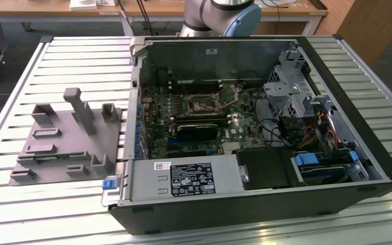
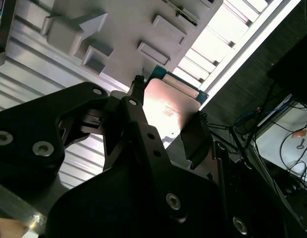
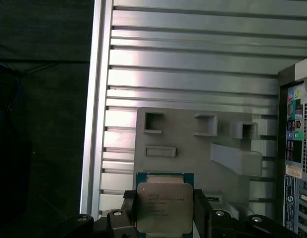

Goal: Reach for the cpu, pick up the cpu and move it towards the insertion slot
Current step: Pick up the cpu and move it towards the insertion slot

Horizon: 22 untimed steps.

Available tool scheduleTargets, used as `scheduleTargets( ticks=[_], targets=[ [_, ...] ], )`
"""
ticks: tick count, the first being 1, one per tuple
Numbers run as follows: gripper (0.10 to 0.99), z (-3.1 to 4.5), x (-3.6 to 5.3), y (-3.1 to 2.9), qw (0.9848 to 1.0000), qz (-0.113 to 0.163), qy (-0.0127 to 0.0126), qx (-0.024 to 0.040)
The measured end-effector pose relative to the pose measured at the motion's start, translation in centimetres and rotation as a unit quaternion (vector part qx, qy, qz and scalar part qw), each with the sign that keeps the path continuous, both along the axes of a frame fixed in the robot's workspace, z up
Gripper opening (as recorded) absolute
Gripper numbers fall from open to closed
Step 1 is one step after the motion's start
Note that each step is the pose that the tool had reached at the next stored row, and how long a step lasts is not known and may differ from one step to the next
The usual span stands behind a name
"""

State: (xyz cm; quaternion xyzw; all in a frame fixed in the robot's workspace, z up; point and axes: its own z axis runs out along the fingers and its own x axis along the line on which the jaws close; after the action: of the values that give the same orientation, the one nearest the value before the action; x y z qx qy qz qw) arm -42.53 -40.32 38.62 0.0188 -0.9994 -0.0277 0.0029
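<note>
cpu (image 3: 165,208) (image 2: 168,111) is clamped in the end effector (image 3: 165,215) (image 2: 167,119), one dark finger (image 3: 203,214) (image 2: 192,140) on each of two opposite edges, visible in both wrist views. The chip is square, so it has no real long axis. Its flat silver lid faces the first wrist camera, with the green rim showing along the far edge and corners. In the first wrist view its edges run square to the grey fixture plate (image 3: 193,158) (image 2: 128,25) (image 1: 59,138) behind it. In the second wrist view the lid catches glare and the chip sits tilted across the frame.

The chip looks held off the plate, not resting on it. The plate's pockets and raised blocks appear beyond it, on the slatted metal counter (image 3: 193,64) (image 1: 67,56).

The open PC case (image 1: 264,204) (image 3: 297,148) sits just beside the plate, on the exterior view's right. The insertion slot (image 1: 203,104) is inside it on the motherboard (image 1: 182,138): silver frame, dark centre, above the long black card (image 1: 196,130). The arm's base joint (image 1: 223,15) is behind the case at the far edge.
</note>
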Motion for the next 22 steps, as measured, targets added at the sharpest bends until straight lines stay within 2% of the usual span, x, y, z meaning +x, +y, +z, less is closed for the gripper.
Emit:
scheduleTargets(
  ticks=[14, 22],
  targets=[
    [0.541, 0.91, 0.76, 0.00, 1.0000, 0.000, 0.0001, 0.0000],
    [0.541, 0.92, 2.58, 0.00, 1.0000, 0.000, 0.0002, 0.0000]
  ],
)
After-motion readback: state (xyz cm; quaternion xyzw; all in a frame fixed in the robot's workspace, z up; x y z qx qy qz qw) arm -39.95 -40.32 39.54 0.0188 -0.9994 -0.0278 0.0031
